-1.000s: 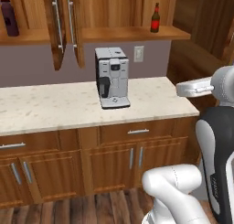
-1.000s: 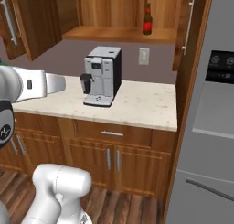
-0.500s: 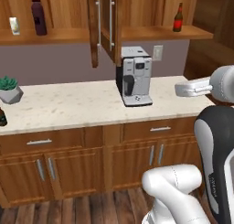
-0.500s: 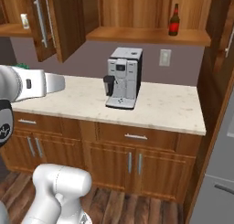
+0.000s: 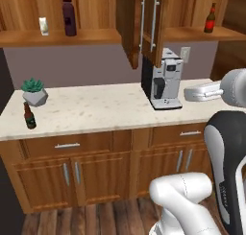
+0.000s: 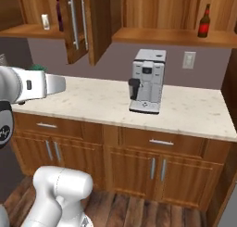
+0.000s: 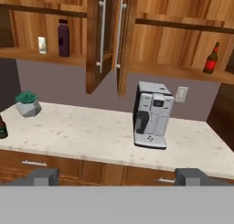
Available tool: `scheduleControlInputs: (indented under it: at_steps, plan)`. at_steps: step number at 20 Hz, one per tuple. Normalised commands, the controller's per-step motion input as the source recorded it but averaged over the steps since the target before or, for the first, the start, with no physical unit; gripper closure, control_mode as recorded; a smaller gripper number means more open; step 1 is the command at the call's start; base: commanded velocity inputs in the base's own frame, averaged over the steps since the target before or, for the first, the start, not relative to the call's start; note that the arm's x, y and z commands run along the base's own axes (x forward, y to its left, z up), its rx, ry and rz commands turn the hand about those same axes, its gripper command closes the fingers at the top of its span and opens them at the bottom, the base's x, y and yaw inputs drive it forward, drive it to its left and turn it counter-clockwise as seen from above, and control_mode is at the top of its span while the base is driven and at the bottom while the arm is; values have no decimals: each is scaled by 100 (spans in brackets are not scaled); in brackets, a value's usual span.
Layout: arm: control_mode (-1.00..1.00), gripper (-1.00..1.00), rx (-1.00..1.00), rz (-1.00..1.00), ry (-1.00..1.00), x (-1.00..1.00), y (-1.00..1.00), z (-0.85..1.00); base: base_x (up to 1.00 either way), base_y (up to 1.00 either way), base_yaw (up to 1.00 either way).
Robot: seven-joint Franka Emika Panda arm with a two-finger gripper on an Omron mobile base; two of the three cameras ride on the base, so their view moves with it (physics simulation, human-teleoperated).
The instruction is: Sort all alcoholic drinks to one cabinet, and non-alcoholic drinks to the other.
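Observation:
My gripper [image 7: 118, 176] hangs open and empty in front of the counter, well back from every drink. One brown beer bottle [image 5: 30, 115] stands on the counter's left end, next to a potted plant [image 5: 33, 91], and shows at the left edge of the hand view [image 7: 2, 127]. A second beer bottle [image 5: 210, 18] stands on the right cabinet's shelf [image 6: 204, 21] [image 7: 211, 59]. On the left cabinet's shelf stand the white carton [image 5: 44, 26] [image 7: 42, 45] and the dark purple bottle [image 5: 69, 17] [image 7: 63, 38].
A silver coffee machine [image 5: 166, 84] [image 6: 147, 81] stands on the counter below the two open cabinet doors [image 7: 109, 35], which jut out between the shelves. Drawers and lower cabinet doors [image 5: 72, 174] run under the marble counter [image 5: 96, 109].
The whole scene has shifted right in all views, so the base has driven left. The left shelf, plant and counter bottle have come into view. The gripper stays open.

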Motion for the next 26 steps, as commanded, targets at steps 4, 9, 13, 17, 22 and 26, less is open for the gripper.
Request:
scheduleControlInputs:
  at_steps: [4, 9, 13, 17, 22, 26]
  plan:
    - [100, -100, 0, 0, 0, 0, 0, 0, 0, 54, 7]
    - [100, -100, 0, 0, 0, 0, 0, 0, 6, 54, 7]
    - [100, -100, 0, 0, 0, 0, 0, 0, 19, 54, 7]
    - [100, -100, 0, 0, 0, 0, 0, 0, 34, 54, 8]
    - [100, -100, 0, 0, 0, 0, 0, 0, 45, 47, 10]
    - [100, -100, 0, 0, 0, 0, 0, 0, 55, 35, 13]
